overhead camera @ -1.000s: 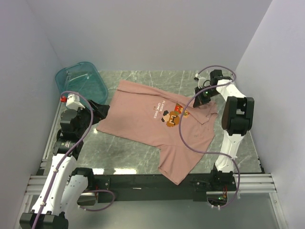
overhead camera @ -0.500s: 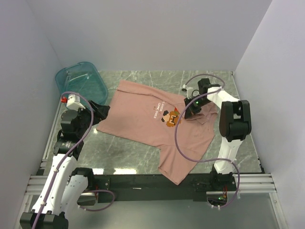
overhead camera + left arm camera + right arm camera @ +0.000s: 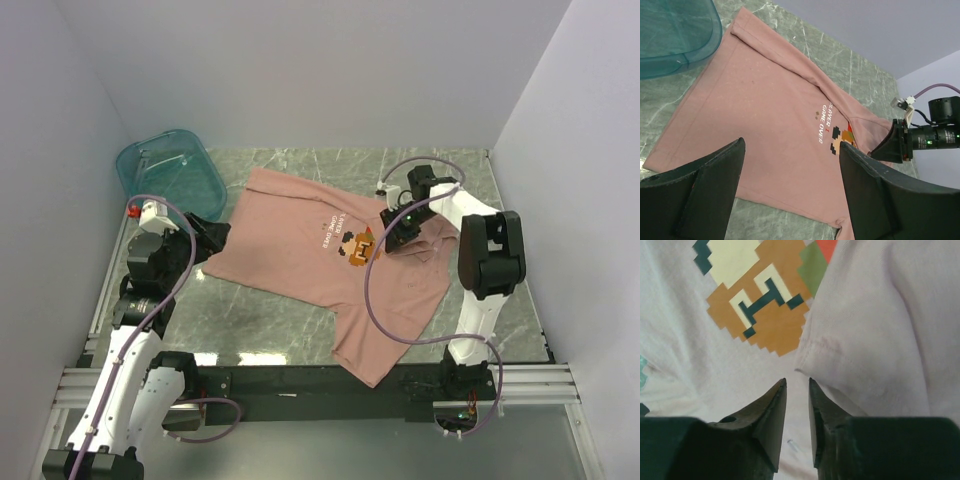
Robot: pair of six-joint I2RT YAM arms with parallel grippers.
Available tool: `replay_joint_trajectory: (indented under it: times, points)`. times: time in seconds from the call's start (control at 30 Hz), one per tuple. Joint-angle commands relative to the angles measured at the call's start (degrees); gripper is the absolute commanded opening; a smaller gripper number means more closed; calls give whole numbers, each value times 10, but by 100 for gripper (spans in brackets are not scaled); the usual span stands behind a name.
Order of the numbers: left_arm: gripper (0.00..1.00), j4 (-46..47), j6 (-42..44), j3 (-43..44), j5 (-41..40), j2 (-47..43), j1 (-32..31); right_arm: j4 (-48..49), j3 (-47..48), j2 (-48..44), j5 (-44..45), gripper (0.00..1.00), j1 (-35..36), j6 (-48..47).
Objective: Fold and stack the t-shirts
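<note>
Finds the t-shirt (image 3: 300, 255) spread print-side up and slantwise across the middle of the table (image 3: 280, 325), one corner reaching nearly to the near edge. Seems laid out flat like this to make clean folds possible. Shows a flap (image 3: 875, 330) of cloth on the shirt's right side turned over onto the front, its stitched corner (image 3: 804, 369) ending just beside the pixel graphic (image 3: 757, 305). Places the right gripper (image 3: 797, 382) low over that very corner, tips aimed at it, jaws parted by only a narrow slit with no cloth visible between them. Reads as either letting the turned flap go or lining up for a pinch; cannot say which. Puts the left gripper (image 3: 792, 146) at the shirt's left edge, toward the left side of the table, jaws spread wide and empty, apparently above the cloth rather than on it. Looks like a ready position for taking hold of that side. Keeps the teal tub (image 3: 150, 160) in the far-left corner, near the shirt's far edge but off it, clear of the folding area. Judges the folding barely begun: one flap in, everything else flat, no stack.
</note>
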Motion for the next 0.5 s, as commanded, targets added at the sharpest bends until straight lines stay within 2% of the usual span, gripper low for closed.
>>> replay_joint_trajectory:
  times: [0.0, 0.07, 0.2, 0.33, 0.47]
  points:
    - [81, 12, -3, 0, 6, -12, 3, -49, 34, -75, 7, 34, -1, -38]
    - [82, 11, -3, 0, 5, -14, 3, -68, 43, -101, 0, 38, -5, -57]
    - [82, 16, -7, -5, 4, -16, 3, -84, 78, -114, -17, 38, -47, -61]
    - [82, 21, -9, -9, 9, -15, 3, -96, 107, -70, -4, 38, -86, -53]
    - [82, 19, -9, -15, 8, -22, 3, -86, 80, -55, 23, 38, -97, -63]
